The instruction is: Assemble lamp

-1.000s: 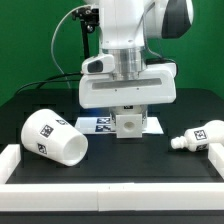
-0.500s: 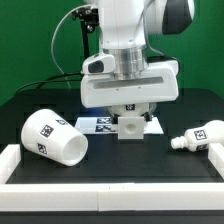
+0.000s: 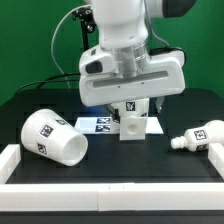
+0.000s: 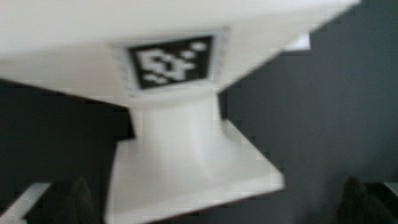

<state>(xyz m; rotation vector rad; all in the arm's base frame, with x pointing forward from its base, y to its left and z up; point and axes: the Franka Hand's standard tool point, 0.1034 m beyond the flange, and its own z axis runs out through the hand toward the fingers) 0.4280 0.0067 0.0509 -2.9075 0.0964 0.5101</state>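
The white lamp base (image 3: 133, 126) lies on its side on the black table at the middle, partly over the marker board. My gripper (image 3: 131, 106) hangs just above it, tilted, mostly hidden under the wrist housing. In the wrist view the base (image 4: 178, 120) with its square tag fills the picture. My gripper (image 4: 199, 205) is open, and its dark fingers (image 4: 36, 205) stand wide on either side of the base with gaps to it. The large tapered shade (image 3: 52, 138) lies on its side at the exterior view's left. The rounded bulb (image 3: 197, 137) lies on its side at the right.
The marker board (image 3: 96, 124) lies flat behind the base. A white raised rail (image 3: 110, 172) runs along the table's front and both sides. Black cables hang behind the arm at the back left.
The arm has risen and tilted toward the exterior view's right. The base stays on the table, shifted slightly to the right. Shade and bulb have not moved.
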